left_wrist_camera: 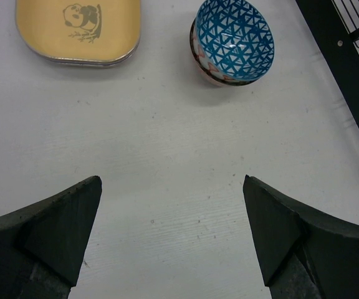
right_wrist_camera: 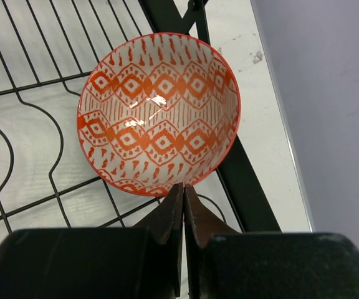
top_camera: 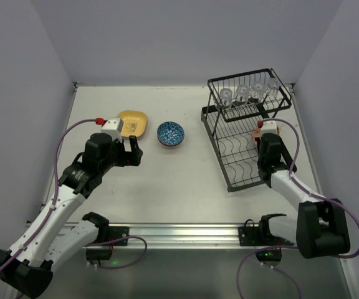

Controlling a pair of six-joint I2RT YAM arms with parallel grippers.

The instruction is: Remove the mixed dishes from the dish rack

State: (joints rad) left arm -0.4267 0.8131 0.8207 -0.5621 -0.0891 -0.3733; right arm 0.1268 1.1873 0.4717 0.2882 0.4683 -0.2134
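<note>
Jaws shut at red bowl (right_wrist_camera: 157, 115) – rack (right_wrist_camera: 254, 199) under, glasses (top_camera: 248, 93) nr.

No lettering, numbers or brand marks are showing anywhere. A small panda drawing (left_wrist_camera: 81, 20) is sitting on the yellow plate (left_wrist_camera: 42, 37). The blue bowl (left_wrist_camera: 234, 38) and orange bowl (right_wrist_camera: 157, 112) are carrying patterns only.

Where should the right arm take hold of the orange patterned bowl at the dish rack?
By its thin rim at the near edge, coming from above: the orange bowl faces open side up over the dish rack, so one finger goes inside, one outside. The right gripper has its jaws pinched shut there.
</note>
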